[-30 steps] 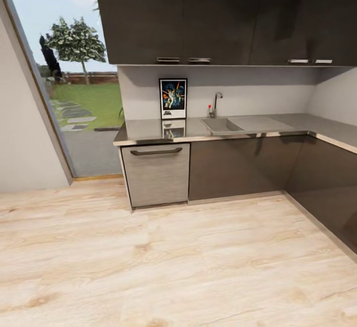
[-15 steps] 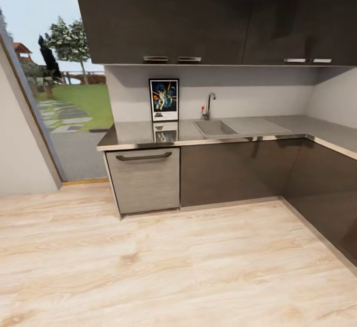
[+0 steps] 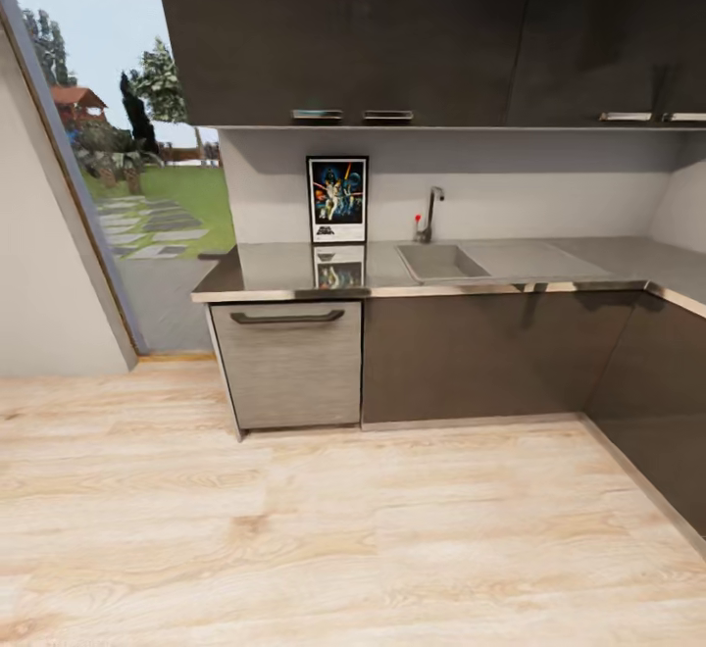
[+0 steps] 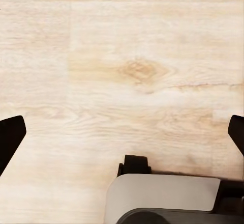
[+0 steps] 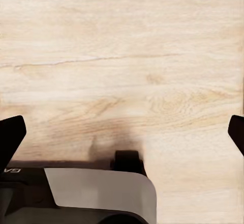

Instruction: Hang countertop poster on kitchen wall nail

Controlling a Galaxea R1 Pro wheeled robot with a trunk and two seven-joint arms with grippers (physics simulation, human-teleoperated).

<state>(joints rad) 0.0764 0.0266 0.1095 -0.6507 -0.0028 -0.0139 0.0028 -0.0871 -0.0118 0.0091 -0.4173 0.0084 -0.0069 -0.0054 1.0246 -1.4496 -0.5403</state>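
Pale wood-plank floor (image 3: pixel 343 529) fills the lower half of the head view. Beyond it runs the long glossy grey metallic counter (image 3: pixel 275 270) on dark brown cabinets (image 3: pixel 471 353), with a ribbed grey dishwasher front (image 3: pixel 287 363) at its window end. Upright rectangular poster (image 3: pixel 337 199), thin black frame, white border, dark blue artwork, stands on the counter's back edge against the pale grey wall (image 3: pixel 549 186); its reflection shows in the slab below. Inset sink (image 3: pixel 441 261) and chrome tap (image 3: pixel 429 212) sit just beside the poster. Dark wall cupboards (image 3: pixel 392 29) hang above. Tall window (image 3: pixel 147 186) with lawn and trees sits past the counter end.

Left wrist view: left tool (image 4: pixel 122 132) hangs over bare floor planks, its two dark fingertips (image 4: pixel 10 137) spread to the frame edges, nothing between them. Grey robot base (image 4: pixel 162 196) lies under it. Poster is well apart from this tool.

Right wrist view: right tool (image 5: pixel 122 132) likewise above the floor, fingertips (image 5: pixel 11 135) wide apart, nothing held, grey base (image 5: pixel 96 193) beneath.
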